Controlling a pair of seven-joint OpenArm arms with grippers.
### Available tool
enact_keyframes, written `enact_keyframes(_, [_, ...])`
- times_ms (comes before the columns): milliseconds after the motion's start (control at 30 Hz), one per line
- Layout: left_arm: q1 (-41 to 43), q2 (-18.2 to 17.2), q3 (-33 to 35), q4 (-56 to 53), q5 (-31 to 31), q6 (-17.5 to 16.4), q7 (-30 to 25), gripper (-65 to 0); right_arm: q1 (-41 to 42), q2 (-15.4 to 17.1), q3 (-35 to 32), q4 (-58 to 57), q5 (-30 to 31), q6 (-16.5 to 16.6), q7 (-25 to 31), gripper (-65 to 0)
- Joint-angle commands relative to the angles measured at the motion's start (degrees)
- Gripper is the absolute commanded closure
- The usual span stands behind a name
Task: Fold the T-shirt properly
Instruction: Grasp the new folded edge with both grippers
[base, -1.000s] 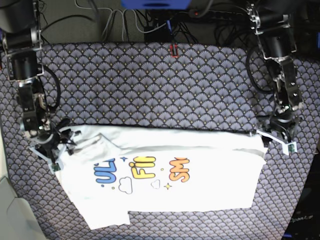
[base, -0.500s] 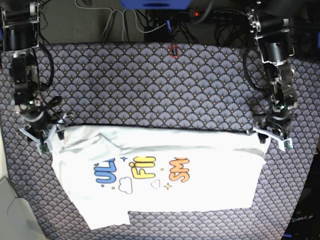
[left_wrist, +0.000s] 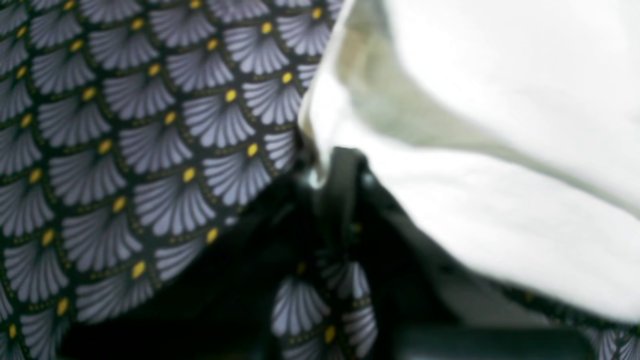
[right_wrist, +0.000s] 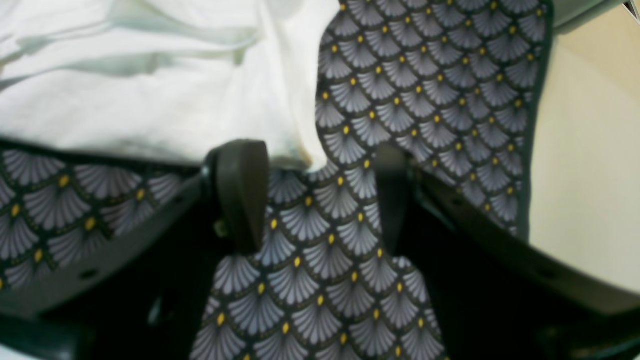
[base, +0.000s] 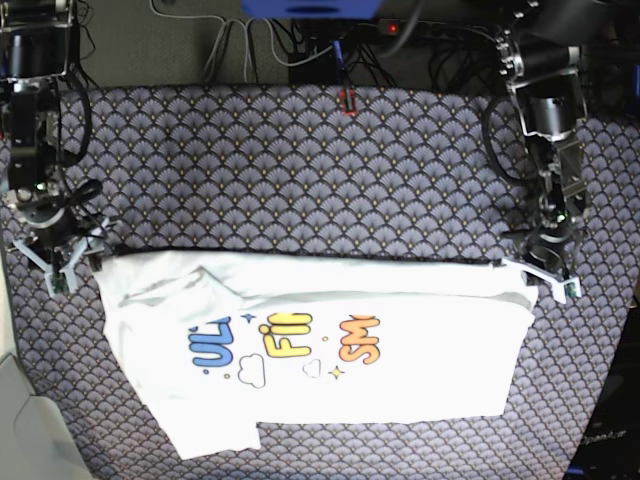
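1. Base view: T-shirt spread print-up across the near half of the patterned table cover, far edge folded straight from side to side, print letters cut short by that fold. Left gripper down at the shirt's far corner on this view's right, right gripper raised, off to the left of the corner on this view's left; jaws of both too small here to judge.

2. Left wrist view: gripper and nearby cloth blurred. Left gripper pinched together, dark fingertips meeting on the white edge of the T-shirt, cloth lifted into a ridge above them. Lower part of the gripper lost in black shadow. Patterned table cover on the left.

3. Right wrist view: right gripper spread wide, nothing between the pads; both pads dark and plain to see. Corner of the T-shirt lying ahead of the jaws, whether it touches a pad unclear. Patterned table cover ends at the right edge, pale surface beyond
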Motion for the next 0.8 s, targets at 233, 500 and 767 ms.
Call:
enact_keyframes(233, [-1.0, -0.92, -0.14, 0.59, 0.14, 0.39, -0.04, -0.4, 0.8, 0.69, 0.3, -0.18, 0.08, 2.36, 1.03, -35.1])
enact_keyframes(500, [-1.0, -1.01, -0.05, 0.59, 0.14, 0.39, 0.05, -0.4, 6.87, -0.19, -2.25, -8.0, 0.08, 2.71, 1.21, -35.1])
enact_keyframes(767, [-1.0, -1.1, -0.05, 0.59, 0.14, 0.39, 0.13, -0.4, 11.62, -0.19, -5.41, -15.74, 0.16, 2.71, 1.65, -30.9])
